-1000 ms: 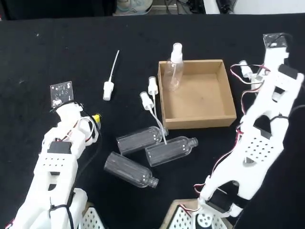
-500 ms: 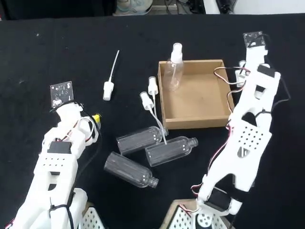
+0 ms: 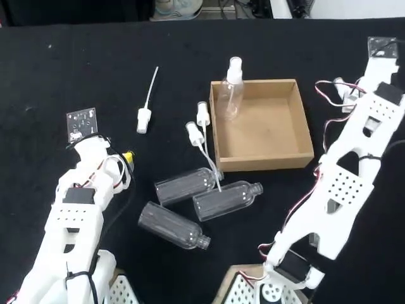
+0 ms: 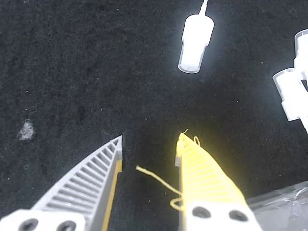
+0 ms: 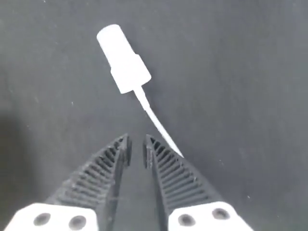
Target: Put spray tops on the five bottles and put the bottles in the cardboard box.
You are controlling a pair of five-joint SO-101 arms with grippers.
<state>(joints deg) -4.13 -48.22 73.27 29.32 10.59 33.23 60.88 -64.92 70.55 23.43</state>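
Note:
Three clear bottles without tops lie on the black table: one (image 3: 185, 185), one (image 3: 226, 199) and one (image 3: 172, 225). A fourth bottle (image 3: 231, 88), with a spray top on, leans in the far left corner of the cardboard box (image 3: 266, 163). Loose spray tops lie left of the box: one (image 3: 144, 119) and a pair (image 3: 202, 114), (image 3: 195, 133). My left gripper (image 4: 150, 139) is open above bare table, short of a spray top (image 4: 196, 43). My right gripper (image 5: 136, 144) has its fingers almost together and holds nothing. It sits just short of another spray top (image 5: 124, 58), whose tube runs beside one finger.
The right arm (image 3: 354, 183) stretches along the table's right side, beside the box. The left arm (image 3: 82, 202) lies at the lower left. A bottle's edge (image 4: 284, 207) shows close to the left gripper's yellow finger. Bare black table lies at the far left.
The right arm swung in toward the box, then back out to the right and farther away. The left arm and all bottles stayed put.

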